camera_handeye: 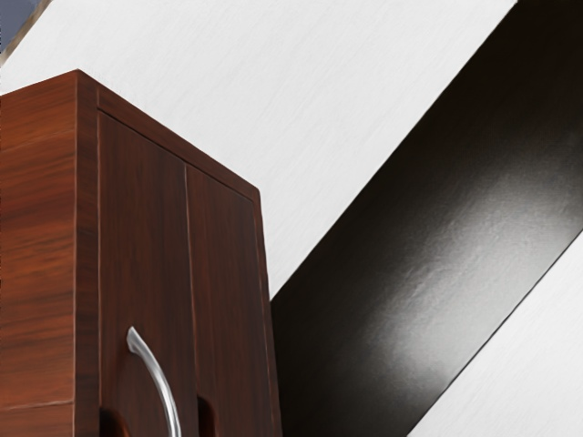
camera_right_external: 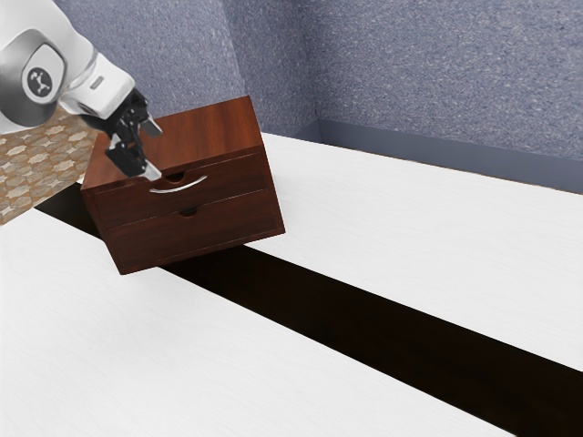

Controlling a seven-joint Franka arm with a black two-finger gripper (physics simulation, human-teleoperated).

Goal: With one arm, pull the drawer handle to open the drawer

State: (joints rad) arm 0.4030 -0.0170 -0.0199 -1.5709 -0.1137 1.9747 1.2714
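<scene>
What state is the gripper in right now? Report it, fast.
Gripper: close by the end of the silver handle at the exterior view's left; open or shut cannot be told.

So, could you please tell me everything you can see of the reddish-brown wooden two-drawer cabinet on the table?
The reddish-brown wooden two-drawer cabinet is a boxy unit of dark grained wood. Both drawer fronts sit flush, so they look shut. The upper carries a curved silver metal handle; the lower shows a small notch. It stands on the white table, partly over its black stripe. The black gripper hangs by the handle's end toward the exterior view's left; contact unclear.
</scene>
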